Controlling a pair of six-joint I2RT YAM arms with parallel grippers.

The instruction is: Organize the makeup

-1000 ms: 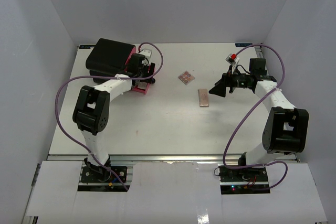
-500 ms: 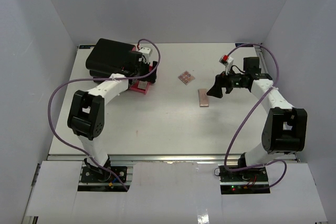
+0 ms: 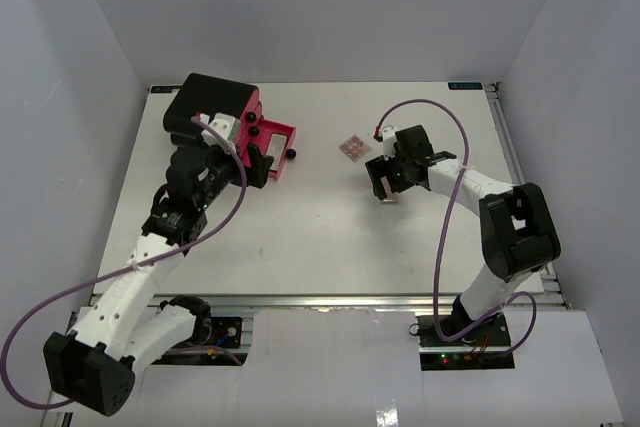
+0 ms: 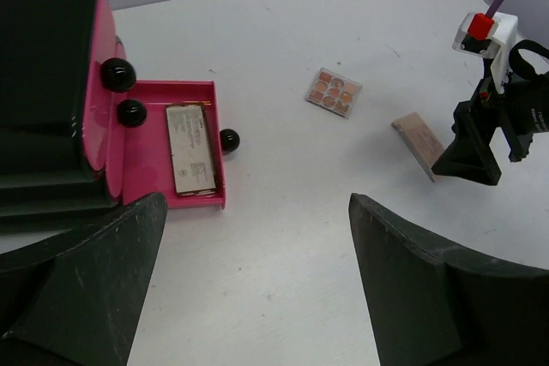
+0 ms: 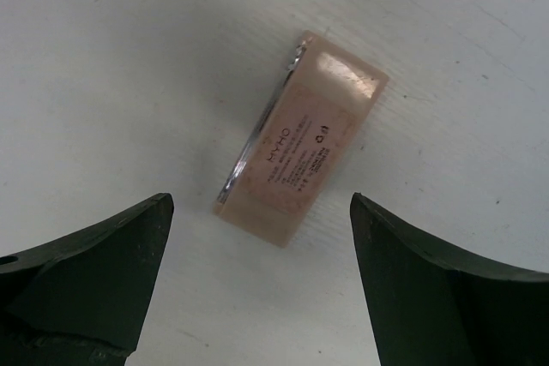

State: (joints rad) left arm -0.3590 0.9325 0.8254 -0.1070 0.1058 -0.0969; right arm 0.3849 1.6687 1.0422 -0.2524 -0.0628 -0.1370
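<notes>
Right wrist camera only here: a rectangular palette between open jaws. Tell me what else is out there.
Observer: A square palette lies left of and beyond the rectangular palette, not touching it.
Operator: Now the storage.
Observer: A black box at the far left has one pink drawer pulled out, holding a flat compact.
Operator: Report the other arm.
Observer: The left gripper is open and empty, hovering near that drawer.
</notes>
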